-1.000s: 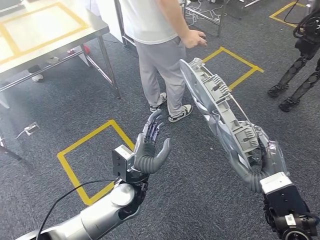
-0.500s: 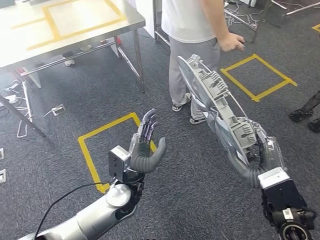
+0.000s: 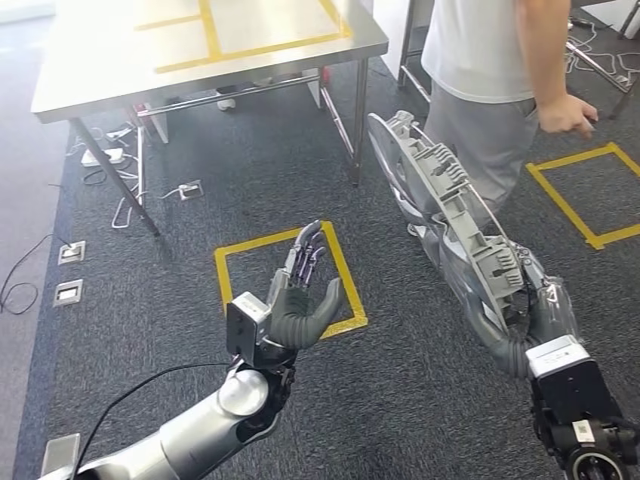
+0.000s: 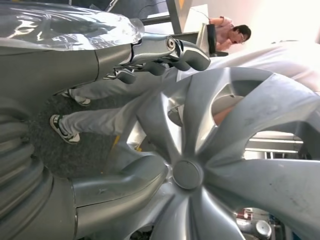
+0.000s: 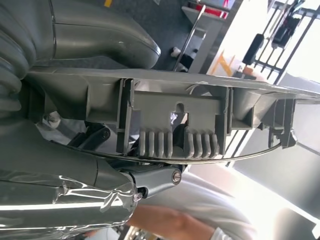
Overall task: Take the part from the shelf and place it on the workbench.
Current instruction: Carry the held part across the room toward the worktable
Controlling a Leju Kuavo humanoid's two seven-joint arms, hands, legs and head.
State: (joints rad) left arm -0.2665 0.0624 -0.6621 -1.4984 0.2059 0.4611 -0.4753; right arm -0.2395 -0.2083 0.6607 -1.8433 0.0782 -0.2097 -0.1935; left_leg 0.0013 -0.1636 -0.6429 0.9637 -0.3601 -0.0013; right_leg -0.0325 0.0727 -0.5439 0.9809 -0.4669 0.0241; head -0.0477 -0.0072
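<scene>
Right hand gripping grey part, left hand empty, fingers spread

Steel workbench stands on dark grey carpet floor; yellow tape lines on its top. On the floor: yellow tape squares, floor sockets, loose cables under the bench, possibly a power strip among them.
</scene>
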